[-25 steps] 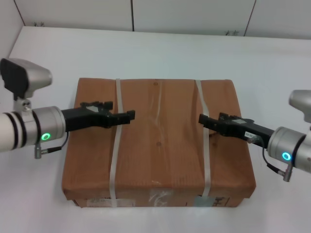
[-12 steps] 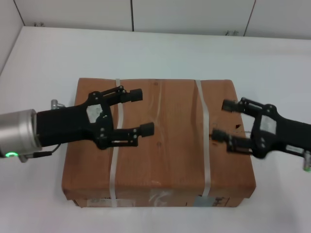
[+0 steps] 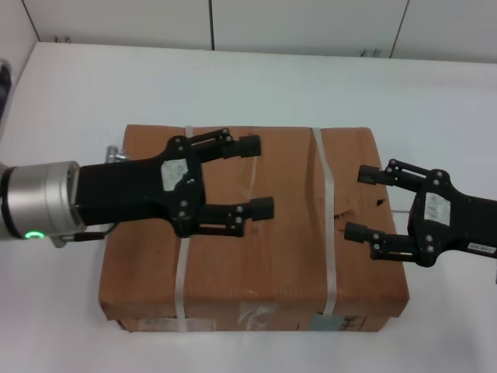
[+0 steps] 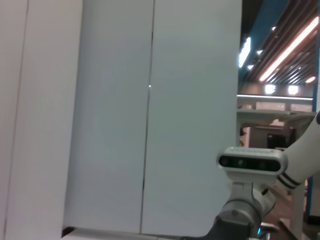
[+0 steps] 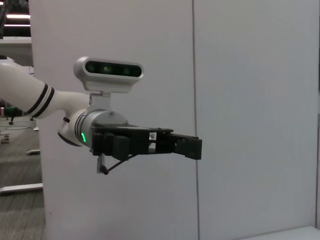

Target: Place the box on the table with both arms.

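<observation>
The box, brown paper with two white straps and labels on its near side, lies flat on the white table. My left gripper is open and empty, hovering over the box's left half, with fingers pointing right. My right gripper is open and empty over the box's right edge, with fingers pointing left. Neither touches the box. The right wrist view shows the left gripper side-on in the air. The left wrist view shows the right arm's wrist camera.
White wall panels rise behind the table's far edge. Bare tabletop surrounds the box on the far side and on both sides. The box's near side lies close to the head view's lower edge.
Both wrists have rolled from edge-on to flat, so the spread fingers now show. The left gripper has moved right over the box and looks closer to the head camera. The box has not moved.
</observation>
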Available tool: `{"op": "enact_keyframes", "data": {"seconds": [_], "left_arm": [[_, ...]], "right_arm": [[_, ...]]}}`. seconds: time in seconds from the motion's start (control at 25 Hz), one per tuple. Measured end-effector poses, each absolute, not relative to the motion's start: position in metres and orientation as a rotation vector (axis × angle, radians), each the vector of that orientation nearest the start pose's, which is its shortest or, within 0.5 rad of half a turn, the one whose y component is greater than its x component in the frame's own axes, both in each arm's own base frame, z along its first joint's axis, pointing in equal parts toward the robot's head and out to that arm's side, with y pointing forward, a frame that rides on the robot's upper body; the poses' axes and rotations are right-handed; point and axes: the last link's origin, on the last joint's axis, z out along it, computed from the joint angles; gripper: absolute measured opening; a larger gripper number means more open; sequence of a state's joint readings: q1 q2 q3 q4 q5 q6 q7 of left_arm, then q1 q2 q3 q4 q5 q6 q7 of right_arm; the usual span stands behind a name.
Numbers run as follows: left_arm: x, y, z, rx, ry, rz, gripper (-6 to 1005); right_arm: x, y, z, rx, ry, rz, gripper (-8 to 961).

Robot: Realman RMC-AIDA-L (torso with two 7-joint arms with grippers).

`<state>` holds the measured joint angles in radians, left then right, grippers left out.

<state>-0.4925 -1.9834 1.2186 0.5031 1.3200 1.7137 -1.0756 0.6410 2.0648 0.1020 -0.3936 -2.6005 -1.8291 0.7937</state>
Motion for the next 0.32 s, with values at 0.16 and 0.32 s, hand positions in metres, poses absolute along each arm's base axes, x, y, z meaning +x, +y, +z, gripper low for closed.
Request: {"op": "enact_keyframes", "data": {"seconds": [0.16,0.32], "left_arm": [[-0.217,0.302,-0.004,-2.767,-0.165,-1.216,884],[-0.219,0.299,-0.004,-2.755,-0.141,-1.215,884]], "right_arm": [[0.261,0.298,-0.010,-2.721,0.161,0.972,856],[0.252,0.306,-0.008,-2.735,0.141,0.984,856]]}}
